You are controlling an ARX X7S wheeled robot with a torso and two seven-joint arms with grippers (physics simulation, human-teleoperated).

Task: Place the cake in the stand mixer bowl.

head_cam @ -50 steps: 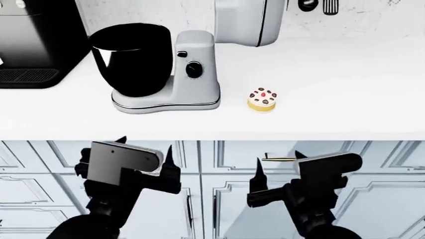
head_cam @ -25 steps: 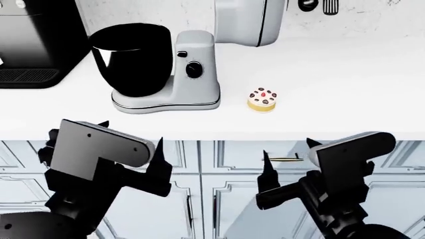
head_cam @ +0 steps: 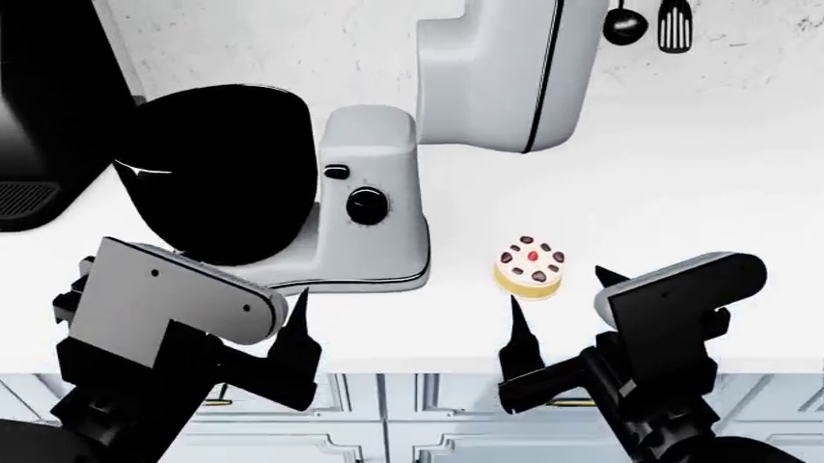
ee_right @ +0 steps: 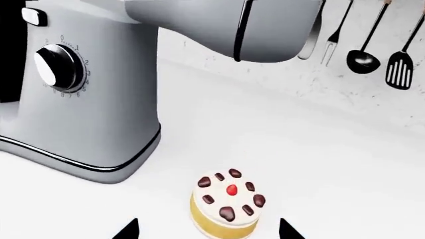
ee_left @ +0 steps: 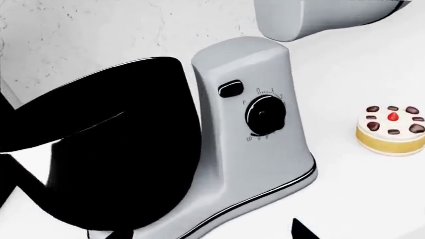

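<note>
Nearest to me, the right gripper (head_cam: 557,307) hangs just short of the counter's front edge with its two pointed fingers spread apart and nothing between them. The cake (head_cam: 531,267) sits on the white countertop (head_cam: 696,222) directly ahead of that gripper; in the right wrist view the cake (ee_right: 227,202) lies almost centred between the two fingertips, only a short reach beyond them. Being round, it has no long axis to line up with, so any approach angle should do. The left gripper (head_cam: 299,323) is also spread wide and empty, but it points at the stand mixer's base and is well apart from the cake, so the right arm looks the natural one to pick.

Beyond the cake, toward its left, stands the light grey stand mixer (head_cam: 373,207), its speed dial (head_cam: 367,205) facing the robot. The stand mixer bowl (head_cam: 219,174), glossy black, sits on the mixer's far-left side, so the column stands between cake and bowl. The tilted-up mixer head (head_cam: 508,68) overhangs the counter behind the cake; I judge the carry must rise over the column and stay clear of that head. Past the bowl, a black boxy appliance (head_cam: 52,106) stands at the left. Utensils (head_cam: 650,24) hang on the back wall.
</note>
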